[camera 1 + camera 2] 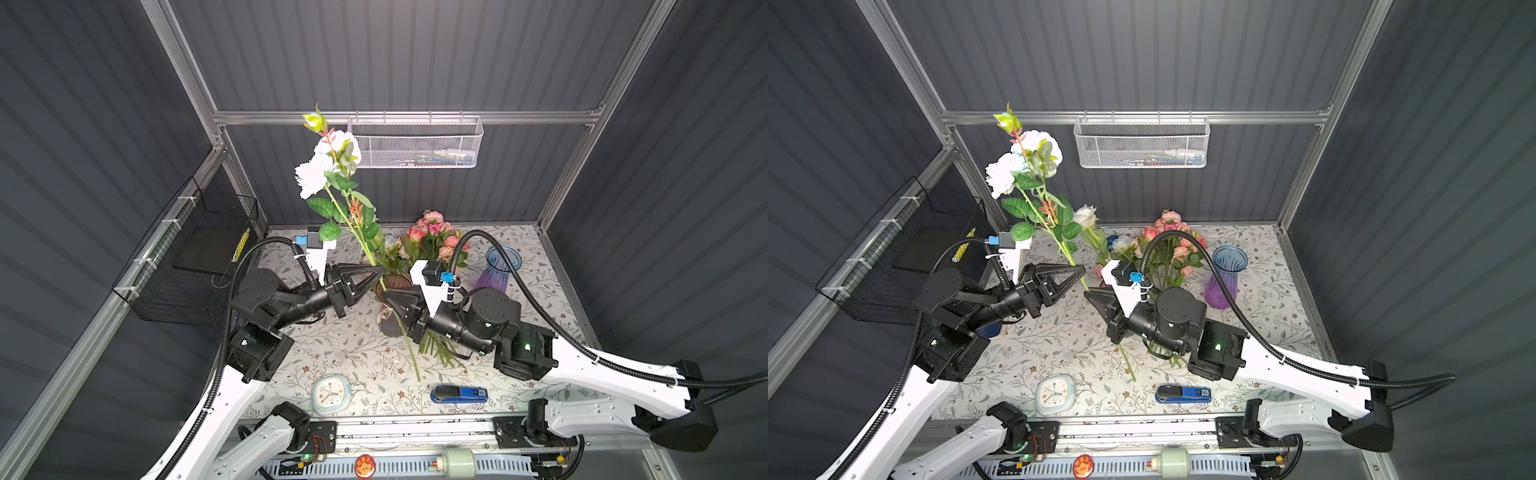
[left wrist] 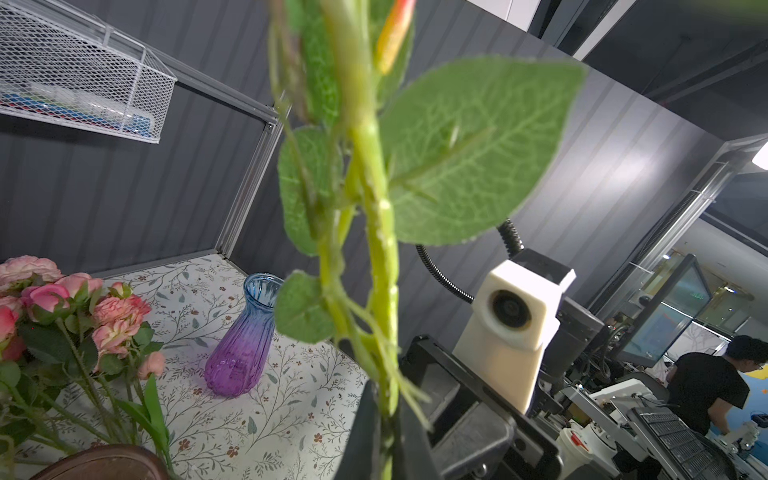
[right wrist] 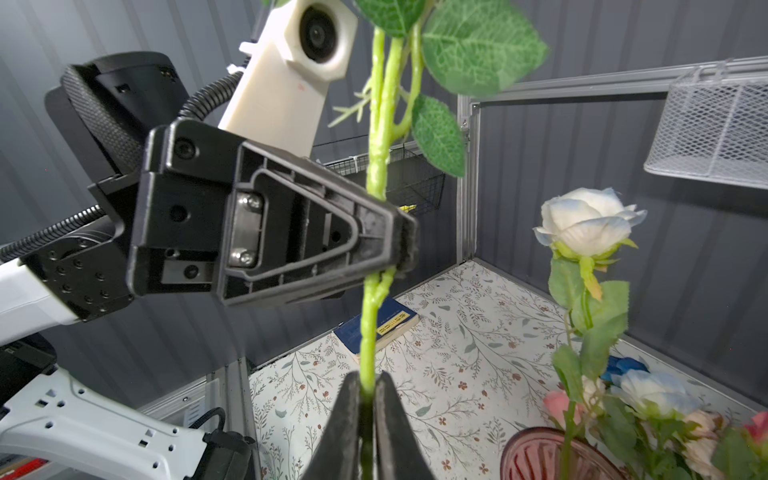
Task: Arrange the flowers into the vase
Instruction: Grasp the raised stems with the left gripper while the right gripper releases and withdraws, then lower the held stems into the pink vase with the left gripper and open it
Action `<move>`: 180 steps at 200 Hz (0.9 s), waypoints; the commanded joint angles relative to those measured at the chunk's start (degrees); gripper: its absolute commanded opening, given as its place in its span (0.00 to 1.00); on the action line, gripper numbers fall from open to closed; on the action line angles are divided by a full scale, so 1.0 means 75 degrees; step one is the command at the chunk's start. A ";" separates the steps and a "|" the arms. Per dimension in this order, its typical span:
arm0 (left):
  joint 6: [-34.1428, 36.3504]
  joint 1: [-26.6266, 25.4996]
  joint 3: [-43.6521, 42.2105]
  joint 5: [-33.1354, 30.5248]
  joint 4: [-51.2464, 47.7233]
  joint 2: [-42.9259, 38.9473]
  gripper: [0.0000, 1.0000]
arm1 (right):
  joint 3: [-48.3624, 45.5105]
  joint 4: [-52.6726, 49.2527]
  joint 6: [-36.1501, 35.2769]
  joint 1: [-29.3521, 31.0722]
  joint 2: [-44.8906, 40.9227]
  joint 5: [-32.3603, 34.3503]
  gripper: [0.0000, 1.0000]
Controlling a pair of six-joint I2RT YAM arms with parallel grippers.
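A long green-stemmed flower with white blooms stands tilted above the table, its leafy stem held by both grippers. My left gripper is shut on the stem higher up. Just below it, my right gripper has its jaws closed narrowly on the same stem. Beneath them stands a brown ribbed vase holding a white-blue rose. A bunch of pink flowers lies behind it, stems under the right arm.
A blue-to-purple glass vase stands at the back right. A clock and a blue stapler lie near the front edge. A white mesh basket hangs on the back wall, a black wire basket on the left wall.
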 commanded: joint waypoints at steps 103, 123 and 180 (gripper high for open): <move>0.3421 -0.0029 0.3893 -0.1981 -0.1349 0.1920 0.00 | -0.1373 -0.1099 -0.0412 -0.0075 -0.2861 0.2150 0.54; 0.3668 -0.0023 0.4353 -0.2105 -0.1402 0.2371 0.00 | -0.1442 -0.1230 -0.0424 -0.0078 -0.3063 0.2298 0.54; 0.3810 -0.0031 0.2853 -0.2503 -0.0821 0.2358 0.00 | -0.1771 -0.1331 -0.0479 -0.0079 -0.3494 0.2699 0.55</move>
